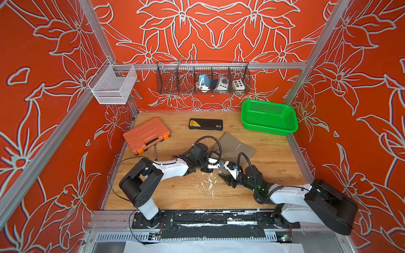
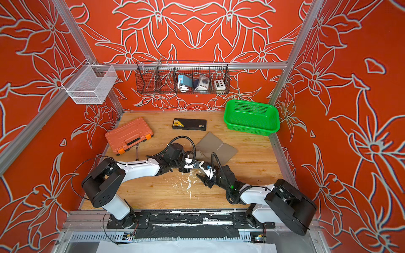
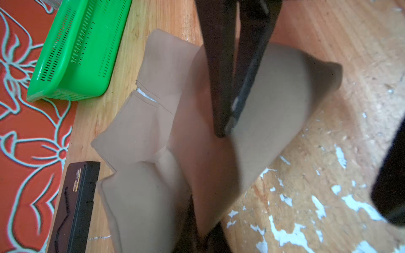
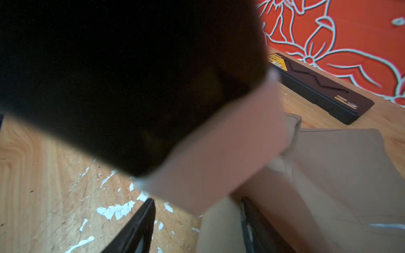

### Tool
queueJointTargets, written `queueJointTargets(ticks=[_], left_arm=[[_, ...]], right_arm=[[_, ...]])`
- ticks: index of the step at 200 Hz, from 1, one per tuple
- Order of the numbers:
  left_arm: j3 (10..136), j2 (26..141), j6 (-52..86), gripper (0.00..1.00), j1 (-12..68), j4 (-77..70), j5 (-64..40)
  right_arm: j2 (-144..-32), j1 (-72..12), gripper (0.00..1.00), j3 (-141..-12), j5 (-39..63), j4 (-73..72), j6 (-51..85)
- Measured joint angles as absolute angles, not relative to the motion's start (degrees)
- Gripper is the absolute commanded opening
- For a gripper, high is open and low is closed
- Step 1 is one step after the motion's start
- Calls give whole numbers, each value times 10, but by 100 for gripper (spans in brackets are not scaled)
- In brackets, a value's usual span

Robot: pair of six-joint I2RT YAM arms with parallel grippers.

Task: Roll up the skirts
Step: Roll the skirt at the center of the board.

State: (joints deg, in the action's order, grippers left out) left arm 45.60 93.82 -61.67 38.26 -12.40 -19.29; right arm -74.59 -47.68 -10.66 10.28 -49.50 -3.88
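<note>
The taupe skirt [image 1: 237, 145] lies partly folded on the wooden table, right of centre in both top views [image 2: 219, 146]. My left gripper [image 1: 219, 165] is shut on the skirt's near edge and holds that part lifted; in the left wrist view the cloth [image 3: 153, 131] is pinched between the dark fingers of the left gripper [image 3: 203, 236]. My right gripper [image 1: 225, 172] meets it from the right and stands open. In the right wrist view a fold of the skirt [image 4: 339, 175] hangs between the spread fingers of the right gripper [image 4: 197, 203], with wood showing beside it. The left wrist's black body blocks much of that view.
A green plastic basket [image 1: 269, 129] stands at the back right. A black case [image 1: 206, 124] lies behind the skirt; an orange tool case [image 1: 145, 134] and a wrench [image 1: 156, 151] lie to the left. A wire basket [image 1: 202, 87] and a white mesh basket [image 1: 112, 87] hang on the walls.
</note>
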Motion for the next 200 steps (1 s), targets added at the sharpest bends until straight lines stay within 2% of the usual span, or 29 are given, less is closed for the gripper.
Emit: queueJointTargets(ticks=[61,104,200], left_arm=[[455,938,-616,0,379,-112,-181],[453,938,-610,0,369,-103,-183],[448,910,-548,0,348,-142,-256]], right_arm=[[-795,-495,56,-107,-15,-569,-79],[-823,-506,54,-109,-34,-594,-80],[-805,-510,59,-107,-45,-548,-65]])
